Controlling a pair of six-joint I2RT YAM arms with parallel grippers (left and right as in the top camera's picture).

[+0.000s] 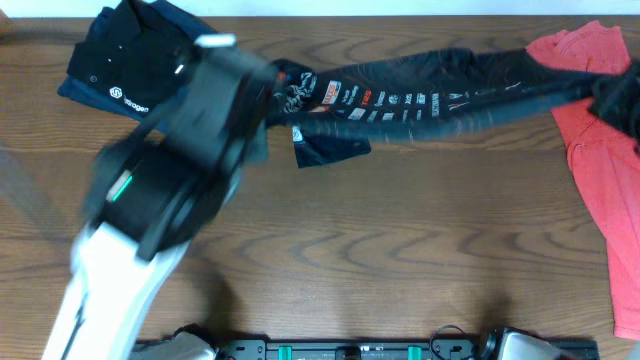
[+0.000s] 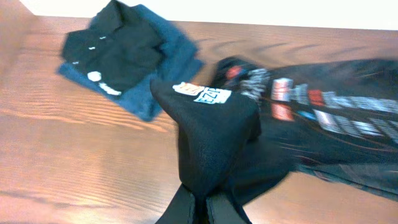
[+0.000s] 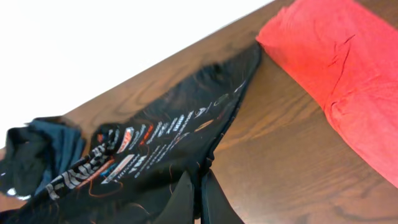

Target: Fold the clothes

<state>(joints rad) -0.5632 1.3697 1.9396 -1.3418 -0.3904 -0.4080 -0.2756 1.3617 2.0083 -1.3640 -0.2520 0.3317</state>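
1. Item: black short-sleeved sports jersey of thin fabric, fine orange-white lines, rows of small sponsor logos [image 1: 400,100]. Location: far side of the brown wooden table [image 1: 400,250], drawn into a narrow, bunched band running left to right between the two arms.
2. Left gripper [image 2: 200,208]: closed on a fold of black cloth at the jersey's left end, with the cloth rising in a peak above the pinch.
3. Right gripper [image 3: 199,199]: closed on the jersey's right end, just beside the plain coral-red garment [image 1: 600,170].
4. Neighbours: plain black polo with one white logo [image 1: 130,60], lying on a folded blue cloth [image 2: 149,102] near the jersey's left end.
5. Step, as judged: opening the jersey flat before any fold.
6. Handling: hold both pinches firmly. Draw apart evenly and gently, because thin fabric may slip. Work out the twist. Lay the jersey on bare table nearer the robot, away from both neighbours.
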